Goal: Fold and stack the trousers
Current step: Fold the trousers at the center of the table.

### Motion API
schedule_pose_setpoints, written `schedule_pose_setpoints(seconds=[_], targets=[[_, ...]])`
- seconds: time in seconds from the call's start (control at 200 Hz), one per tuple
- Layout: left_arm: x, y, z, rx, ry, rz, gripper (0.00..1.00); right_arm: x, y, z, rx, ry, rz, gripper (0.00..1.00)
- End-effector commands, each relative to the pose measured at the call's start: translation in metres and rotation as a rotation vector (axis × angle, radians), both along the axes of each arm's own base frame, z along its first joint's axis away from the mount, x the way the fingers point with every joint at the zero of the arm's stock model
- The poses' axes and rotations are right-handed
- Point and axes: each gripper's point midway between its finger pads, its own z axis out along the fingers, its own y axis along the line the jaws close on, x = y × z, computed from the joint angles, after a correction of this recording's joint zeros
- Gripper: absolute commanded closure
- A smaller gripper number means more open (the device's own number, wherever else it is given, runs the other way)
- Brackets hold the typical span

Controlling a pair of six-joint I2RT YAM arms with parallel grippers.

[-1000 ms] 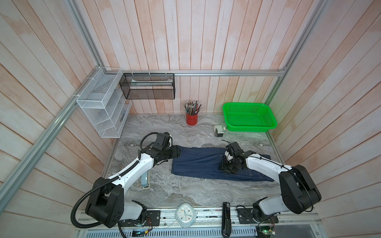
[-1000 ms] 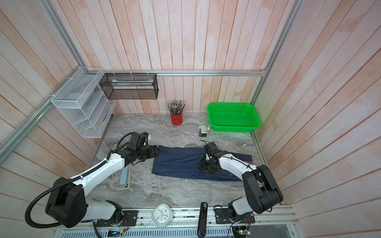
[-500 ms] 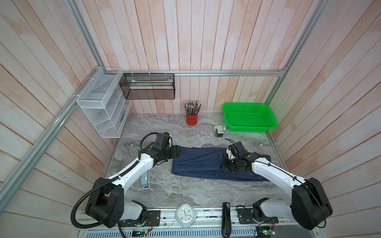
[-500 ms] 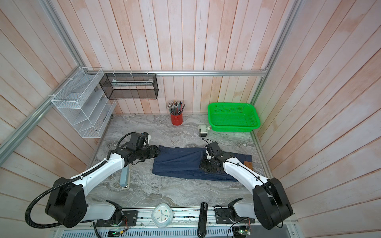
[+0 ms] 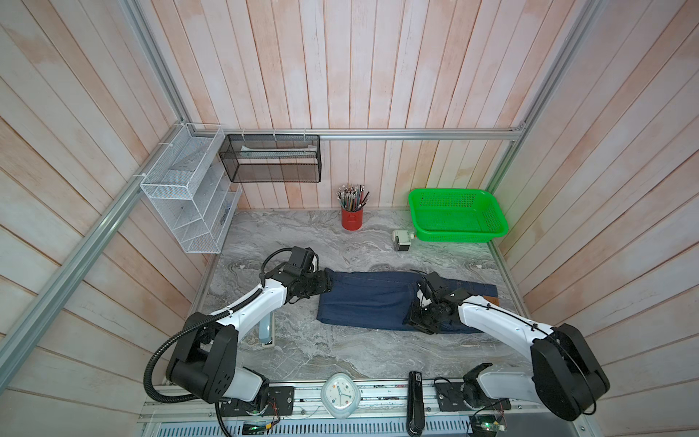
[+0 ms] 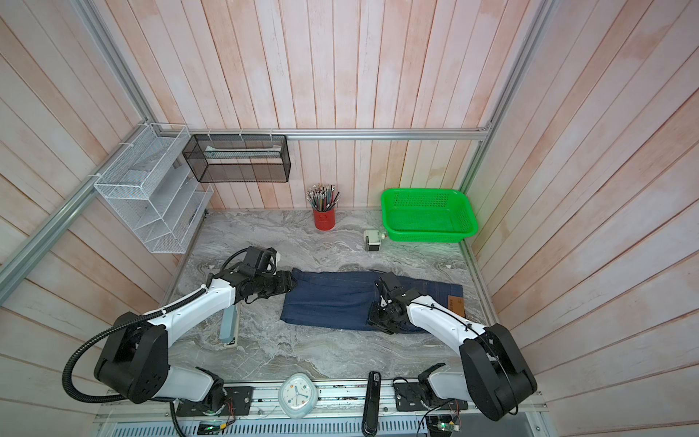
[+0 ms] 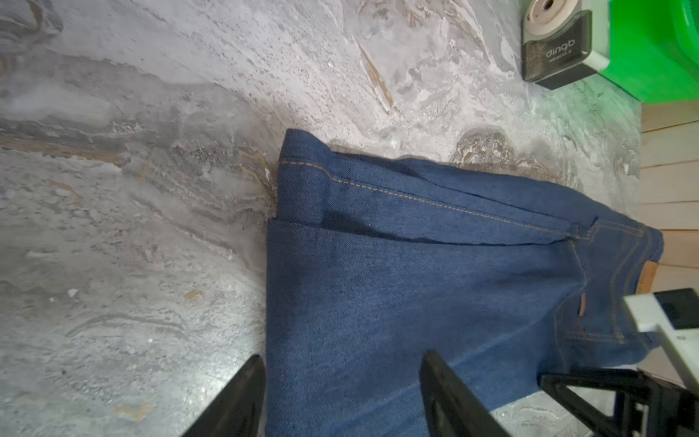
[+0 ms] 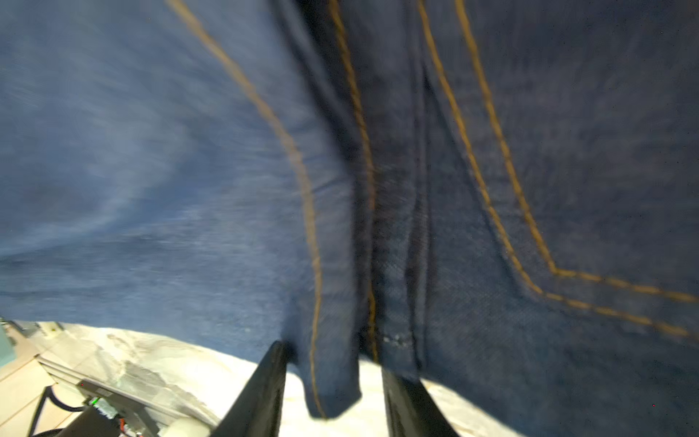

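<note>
Trousers (image 5: 370, 302) lie flat on tabletop (image 5: 340, 352), legs doubled lengthwise. Left end effector (image 7: 342, 355) wide open, empty, hem between its fingers. Right end effector (image 8: 332, 359) part open astride seam fold, unclamped. Likely setting up the crosswise fold; next, close both and lift.

The trousers (image 8: 151, 170) fill most of the view, blue denim with orange stitching, a little blurred. Two black fingers (image 8: 264, 386) stand apart, a denim fold between them, over the pale desk (image 8: 159, 359).
</note>
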Motion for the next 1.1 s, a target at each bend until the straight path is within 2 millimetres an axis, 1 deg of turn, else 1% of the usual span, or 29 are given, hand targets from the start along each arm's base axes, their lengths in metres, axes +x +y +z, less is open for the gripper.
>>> schedule_pose_setpoints(seconds=[0.0,0.07,0.135,0.325,0.52,0.58,0.695,0.76,0.8,0.82,0.86,0.865,0.87,0.88,0.885,0.895,0.905,0.93,1.0,1.095], targets=[[0.0,-0.004,-0.007,-0.038,0.005,-0.008,0.32,0.023,0.001,0.033,-0.014,-0.117,0.014,0.55],[-0.001,-0.004,-0.013,-0.041,0.011,-0.012,0.32,0.031,0.001,0.045,-0.014,-0.146,0.013,0.55],[-0.002,-0.002,-0.018,-0.044,0.017,-0.013,0.32,0.036,0.0,0.052,-0.017,-0.162,0.015,0.55],[-0.007,0.005,-0.037,-0.052,0.057,-0.007,0.32,0.053,-0.005,0.062,-0.012,-0.191,0.002,0.55],[-0.016,-0.01,-0.052,-0.144,0.103,-0.064,0.35,0.063,-0.009,0.061,-0.011,-0.2,-0.009,0.55],[-0.017,-0.016,-0.053,-0.174,0.11,-0.08,0.35,0.065,-0.01,0.059,-0.01,-0.199,-0.012,0.55],[-0.018,-0.021,-0.061,-0.198,0.132,-0.098,0.4,0.069,-0.013,0.059,-0.01,-0.204,-0.019,0.55],[-0.019,-0.02,-0.068,-0.187,0.152,-0.095,0.47,0.07,-0.013,0.058,-0.01,-0.205,-0.019,0.55],[-0.019,-0.019,-0.072,-0.181,0.159,-0.094,0.55,0.071,-0.014,0.058,-0.01,-0.205,-0.022,0.55],[-0.019,-0.019,-0.072,-0.178,0.159,-0.093,0.6,0.072,-0.013,0.058,-0.007,-0.208,-0.02,0.55],[-0.019,-0.016,-0.073,-0.161,0.156,-0.086,0.76,0.073,-0.014,0.059,-0.005,-0.21,-0.022,0.55],[-0.018,-0.016,-0.073,-0.158,0.153,-0.087,0.76,0.073,-0.014,0.059,-0.005,-0.211,-0.023,0.55],[-0.018,-0.016,-0.072,-0.156,0.152,-0.086,0.8,0.073,-0.014,0.059,-0.003,-0.211,-0.022,0.55],[-0.017,-0.015,-0.072,-0.149,0.148,-0.083,0.84,0.073,-0.014,0.059,-0.002,-0.212,-0.023,0.55],[-0.017,-0.014,-0.071,-0.146,0.146,-0.084,0.84,0.074,-0.014,0.059,-0.001,-0.213,-0.023,0.55],[-0.016,-0.013,-0.07,-0.14,0.142,-0.081,0.9,0.074,-0.014,0.059,-0.001,-0.212,-0.023,0.55],[-0.016,-0.012,-0.07,-0.133,0.139,-0.08,0.91,0.075,-0.014,0.06,-0.001,-0.214,-0.024,0.55],[-0.014,-0.008,-0.066,-0.116,0.127,-0.074,1.0,0.076,-0.014,0.061,0.003,-0.216,-0.026,0.55],[-0.005,0.007,-0.053,-0.053,0.081,-0.039,1.0,0.079,-0.011,0.063,0.019,-0.226,-0.025,0.55],[0.008,0.034,-0.025,0.047,0.01,0.012,1.0,0.084,-0.002,0.065,0.066,-0.232,-0.016,0.57]])
